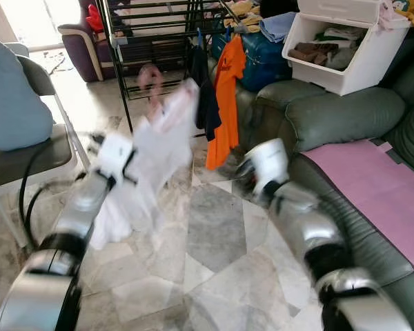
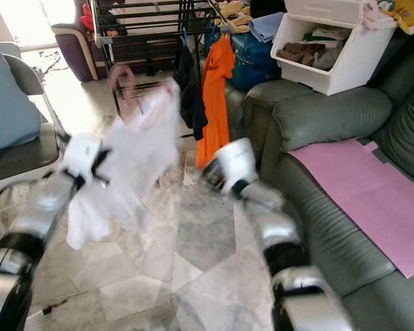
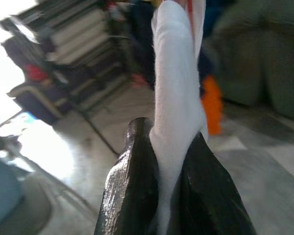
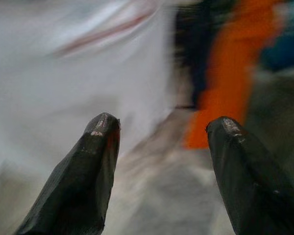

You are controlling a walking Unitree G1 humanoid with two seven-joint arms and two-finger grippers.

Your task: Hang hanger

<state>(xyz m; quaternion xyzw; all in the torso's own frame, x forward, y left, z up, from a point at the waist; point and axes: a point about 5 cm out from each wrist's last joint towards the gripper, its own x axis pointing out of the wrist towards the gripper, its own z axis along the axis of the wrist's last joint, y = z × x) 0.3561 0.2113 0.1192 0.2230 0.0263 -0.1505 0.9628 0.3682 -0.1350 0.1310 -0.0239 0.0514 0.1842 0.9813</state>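
Left gripper (image 3: 159,196): black fingers clamped on a fold of the white garment (image 1: 159,155), held up over the marble floor (image 1: 214,241). Pink hanger (image 1: 150,77): its hook rises blurred above the garment, long axis roughly upright. Drying rack (image 1: 159,34): stands ahead and slightly right of the hook, with an orange shirt (image 1: 226,103) and a dark garment (image 1: 203,89) already hanging on it. Right gripper (image 4: 159,132): fingers apart, holding nothing, just beside the white garment. Left arm judged nearer the rack bar, so the hook must travel forward and up.
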